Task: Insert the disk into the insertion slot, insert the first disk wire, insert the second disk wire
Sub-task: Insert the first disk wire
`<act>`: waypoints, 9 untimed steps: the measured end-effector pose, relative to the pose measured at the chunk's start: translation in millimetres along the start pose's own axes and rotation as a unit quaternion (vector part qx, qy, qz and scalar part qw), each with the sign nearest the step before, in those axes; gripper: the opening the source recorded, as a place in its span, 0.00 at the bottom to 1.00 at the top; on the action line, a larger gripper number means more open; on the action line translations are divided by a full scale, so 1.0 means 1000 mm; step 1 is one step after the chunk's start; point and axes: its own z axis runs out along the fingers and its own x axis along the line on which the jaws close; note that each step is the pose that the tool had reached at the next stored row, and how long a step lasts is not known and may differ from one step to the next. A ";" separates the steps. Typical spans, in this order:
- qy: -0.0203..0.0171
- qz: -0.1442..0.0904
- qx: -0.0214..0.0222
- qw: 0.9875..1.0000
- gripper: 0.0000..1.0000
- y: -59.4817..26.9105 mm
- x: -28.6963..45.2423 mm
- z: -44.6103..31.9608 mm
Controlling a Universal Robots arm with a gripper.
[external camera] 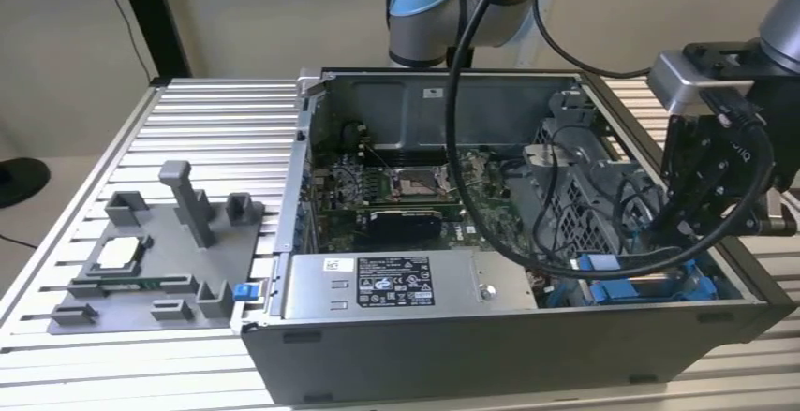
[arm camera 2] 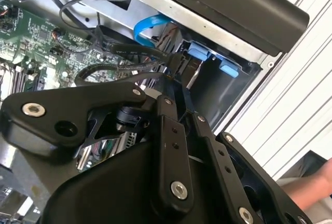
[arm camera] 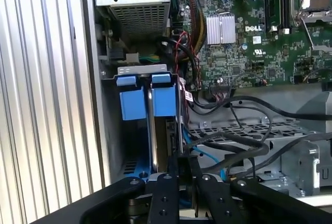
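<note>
The disk's bright blue carrier (arm camera: 165,101) stands on edge in the insertion slot (arm camera: 110,130), the grey drive bay in the case's corner at the exterior view's right, where blue rails (external camera: 644,289) show. My gripper (external camera: 675,242) reaches down into that corner. In both wrist views its fingers meet at the disk's end, gripper (arm camera: 180,160) and gripper (arm camera 2: 178,77), shut on the plug of a black disk wire (arm camera 2: 140,52). A light blue wire (arm camera 2: 148,29) curves in beside it.
The grey labelled power-supply box (external camera: 388,285) fills the case's near side, with the motherboard (external camera: 400,186) behind it and a perforated cage (external camera: 587,205) under loose black cables. A grey parts fixture (external camera: 150,261) lies on the slatted table. A hand (arm camera 2: 316,185) is nearby.
</note>
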 end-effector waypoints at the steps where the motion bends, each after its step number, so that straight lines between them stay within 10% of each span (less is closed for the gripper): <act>1: 0.000 0.000 -0.001 1.000 0.00 -0.0013 0.0000 0.0012; 9: 0.010 0.000 -0.003 1.000 0.00 -0.0079 -0.0004 0.0069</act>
